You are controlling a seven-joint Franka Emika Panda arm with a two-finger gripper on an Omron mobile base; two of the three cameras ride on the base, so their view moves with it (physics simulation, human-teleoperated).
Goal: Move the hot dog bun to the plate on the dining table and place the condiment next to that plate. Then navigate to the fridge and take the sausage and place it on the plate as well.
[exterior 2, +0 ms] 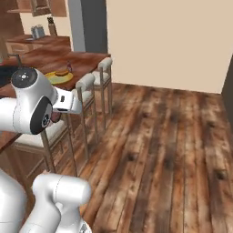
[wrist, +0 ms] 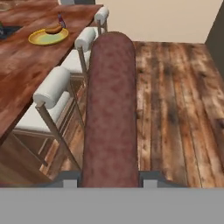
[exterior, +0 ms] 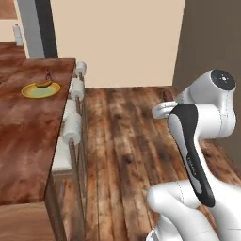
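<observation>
Red-brown sausage (wrist: pixel 110 109) clamped in hand (wrist: pixel 109 178) (base views partly hide it).

White-cushioned bar stools (exterior: pixel 72 123) stand in a row along the edge of the bench, on thin wooden legs. Dark, knotted wood-plank floor (exterior 2: pixel 168 150) extends to a plain cream wall (exterior: pixel 117 37). A grey toaster (exterior 2: pixel 37 31) sits on a far kitchen counter (exterior 2: pixel 32 41).
</observation>
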